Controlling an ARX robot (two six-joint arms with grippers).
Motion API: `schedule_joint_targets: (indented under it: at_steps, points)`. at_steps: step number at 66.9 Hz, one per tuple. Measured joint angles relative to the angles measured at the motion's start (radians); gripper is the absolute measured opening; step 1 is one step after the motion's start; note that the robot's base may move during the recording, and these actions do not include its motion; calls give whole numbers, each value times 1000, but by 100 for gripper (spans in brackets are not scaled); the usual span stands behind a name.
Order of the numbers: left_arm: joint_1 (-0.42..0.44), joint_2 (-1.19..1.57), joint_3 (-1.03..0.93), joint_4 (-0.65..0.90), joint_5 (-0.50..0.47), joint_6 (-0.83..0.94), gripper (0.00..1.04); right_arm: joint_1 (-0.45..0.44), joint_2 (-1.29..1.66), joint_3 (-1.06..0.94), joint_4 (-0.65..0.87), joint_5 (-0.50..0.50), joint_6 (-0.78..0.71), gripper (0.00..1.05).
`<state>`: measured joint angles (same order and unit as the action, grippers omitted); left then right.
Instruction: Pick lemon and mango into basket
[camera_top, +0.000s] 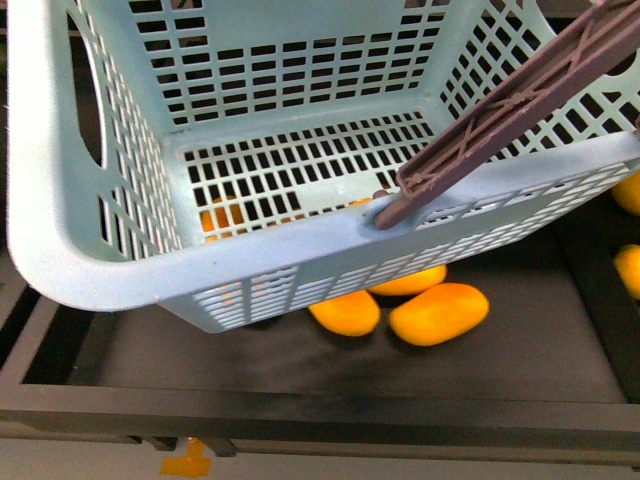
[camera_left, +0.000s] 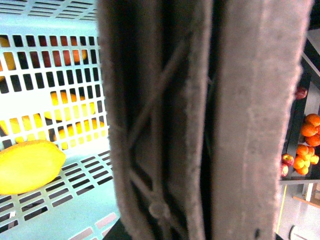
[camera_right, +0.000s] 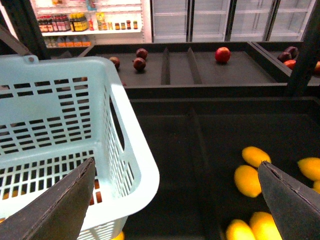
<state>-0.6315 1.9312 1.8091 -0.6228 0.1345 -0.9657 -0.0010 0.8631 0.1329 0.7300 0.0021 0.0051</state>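
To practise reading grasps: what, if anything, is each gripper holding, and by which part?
The left gripper seems to hold the basket by its brown handle, which fills its wrist view. The right gripper has its jaws open and empty.

Grocery shop: glass-door fridges, bottle shelves, fruit bins.

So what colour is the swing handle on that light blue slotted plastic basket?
Brown; the swing handle shows best in front view.
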Motion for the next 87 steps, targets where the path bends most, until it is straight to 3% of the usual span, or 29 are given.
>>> schedule_joint_targets:
  at_steps: [29, 31, 37, 42, 50, 58, 64, 87]
  points:
    - [25, -1, -3, -1, -35, 22, 15, 3, 3, -2, -1, -6, 0, 96]
    - [24, -1, -3, -1, -32, 25, 15, 5, 1, 8, -37, 14, 26, 96]
    - [20, -1, -3, -1, -12, 17, 15, -21, 79, 175, -436, 111, 250, 96]
    - [11, -1, -3, -1, -2, 15, 15, -84, 228, 294, -576, 127, 422, 96]
    - [2, -1, -3, -1, 13, 10, 15, -172, 501, 449, -583, 89, 602, 96]
    - [0, -1, -3, -1, 4, 7, 15, -197, 755, 616, -587, 94, 685, 96]
    - [0, -1, -3, -1, -5, 7, 15, -191, 922, 730, -606, 146, 716, 96]
    - [5, -1, -3, -1, 8, 5, 15, -85, 1371, 1115, -775, 134, 874, 96]
